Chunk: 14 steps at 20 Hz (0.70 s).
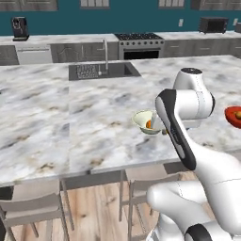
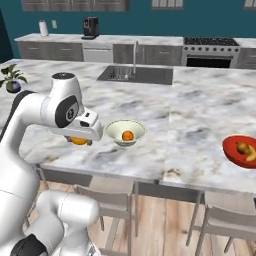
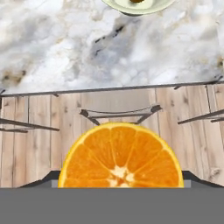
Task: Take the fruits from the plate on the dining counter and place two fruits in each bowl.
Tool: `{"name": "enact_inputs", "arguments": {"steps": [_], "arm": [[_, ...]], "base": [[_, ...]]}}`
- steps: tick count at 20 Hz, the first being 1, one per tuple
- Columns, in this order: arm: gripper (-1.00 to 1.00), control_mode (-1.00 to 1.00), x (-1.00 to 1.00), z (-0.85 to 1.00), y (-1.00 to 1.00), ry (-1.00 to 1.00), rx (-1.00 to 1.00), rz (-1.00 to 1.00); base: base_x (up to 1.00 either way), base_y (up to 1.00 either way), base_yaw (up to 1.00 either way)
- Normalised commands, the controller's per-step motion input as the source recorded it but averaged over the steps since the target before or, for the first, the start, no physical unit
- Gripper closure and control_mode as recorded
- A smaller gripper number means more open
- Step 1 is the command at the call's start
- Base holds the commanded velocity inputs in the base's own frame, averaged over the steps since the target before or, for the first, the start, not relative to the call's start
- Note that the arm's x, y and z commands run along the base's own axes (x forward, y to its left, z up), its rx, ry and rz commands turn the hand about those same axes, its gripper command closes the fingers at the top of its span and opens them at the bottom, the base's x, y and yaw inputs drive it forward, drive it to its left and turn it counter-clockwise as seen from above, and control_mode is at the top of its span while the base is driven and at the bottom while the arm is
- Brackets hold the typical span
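The gripper (image 2: 80,141) holds a halved orange (image 3: 121,156), its jaws spread wide around the fruit, whose flat cut face turns toward the hand camera: bright orange segments radiating from a pale centre, ringed by a thin yellow rind. In the right base view the fruit shows as an orange patch tucked under the hand, just above the near edge of the marble tabletop (image 2: 200,115). Being round, it has no clear long axis; its cut face looks back up at the hand. Just beyond the gripper and to its right stands the cream bowl (image 2: 126,132), with one small orange fruit (image 2: 128,135) lying inside it. Well apart to the right, near the tabletop's edge, sits the red bowl (image 2: 240,150), holding a brownish-orange fruit (image 2: 243,147) and a yellow banana (image 2: 250,156) touching each other.
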Motion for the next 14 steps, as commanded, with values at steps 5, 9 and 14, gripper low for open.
{"name": "enact_inputs", "arguments": {"steps": [5, 9, 14], "arm": [[1.0, 1.0, 0.0, 0.0, 0.0, 0.0, 0.0, 0.0], [1.0, 1.0, 0.0, 0.0, 0.0, 0.0, 0.0, 0.0], [1.0, 1.0, 0.0, 0.0, 0.0, 0.0, 0.0, 0.0]], "base": [[0.02, -0.5, 0.0], [0.29, -0.06, 0.0], [0.42, -0.01, 0.0]]}}
